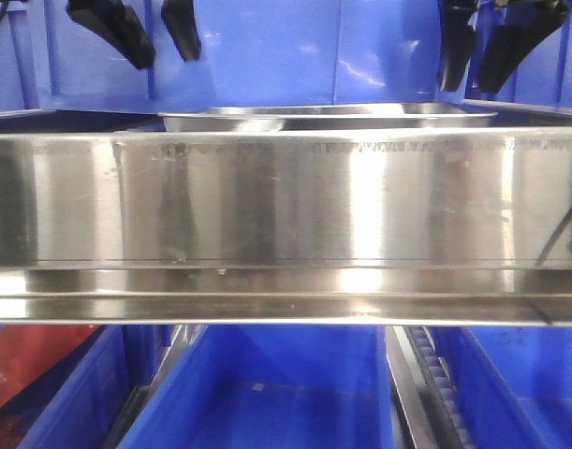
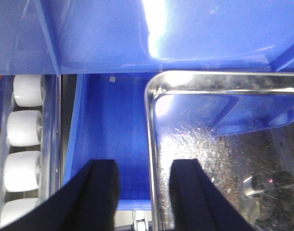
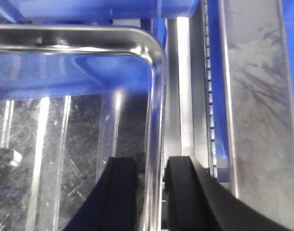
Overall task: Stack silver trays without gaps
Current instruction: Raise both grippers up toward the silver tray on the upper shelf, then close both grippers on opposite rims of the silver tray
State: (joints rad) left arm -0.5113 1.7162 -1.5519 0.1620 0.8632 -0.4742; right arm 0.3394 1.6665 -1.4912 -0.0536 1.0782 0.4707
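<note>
Two pincers, both gaping. Left pincer [image 2: 147,192] is straddling the left rim of the tray [image 2: 219,82], one finger outside, one inside. Right pincer [image 3: 149,192] is doing the same on the right rim. Neither is clamping anything.

Tray is sitting mid-scene, just beyond the rail [image 1: 286,206], with blue bins [image 1: 267,402] showing below and behind. Can't tell if a second tray is nesting under it.

I'm reading it as stiff, fairly light steel with slippery mirror walls. So I'm counting on the flat rim at both ends, pinching together and lifting level. I'm expecting a tilted tray to jam and leave a gap.
</note>
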